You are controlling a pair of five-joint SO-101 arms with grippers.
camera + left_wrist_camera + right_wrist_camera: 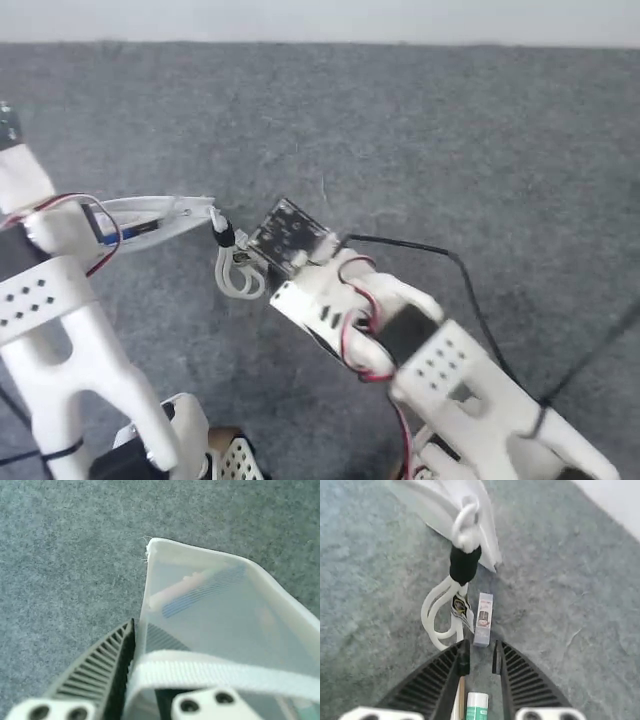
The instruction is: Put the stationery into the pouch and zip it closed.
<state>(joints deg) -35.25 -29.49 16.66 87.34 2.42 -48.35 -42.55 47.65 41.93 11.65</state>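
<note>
Right hand (480,650), jaws narrowly apart, hovers just short of a small eraser; left hand (146,672) clamps the pouch (220,625) at the high view's left-centre, stationery (196,593) inside; loading seems underway; next, probably pinch the eraser and put it in.

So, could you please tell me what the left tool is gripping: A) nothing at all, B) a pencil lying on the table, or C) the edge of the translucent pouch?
C: the left wrist view shows the left tool clamped on the white-bound edge of the pouch.
</note>
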